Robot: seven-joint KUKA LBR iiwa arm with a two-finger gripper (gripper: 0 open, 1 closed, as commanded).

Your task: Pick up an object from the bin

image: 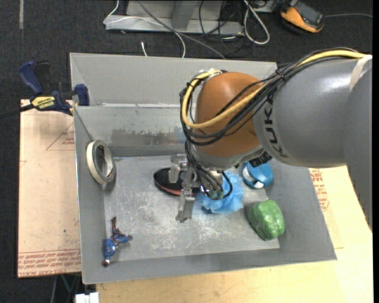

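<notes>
Black and red object (167, 180) lies in the middle of the bin (142, 234), just left of the hand (185, 212), which hangs low beside a blue crumpled wrapper (228, 201); whether the hand is spread or pressed together cannot be told, and the pick is judged not yet made.

A roll of pale tape (99, 163) stands on edge against the left wall of the bin (142, 234). Below the roll, near the front left corner, lies a small blue toy figure (113, 242). Well to the roll's right and somewhat lower sits a lumpy green thing (266, 220). A rounded blue-and-white thing (259, 175) lies right of the roll at nearly its height. Above the roll and rightward, beyond the bin, cables (237, 23) trail beside an orange-and-black tool (302, 16).
</notes>
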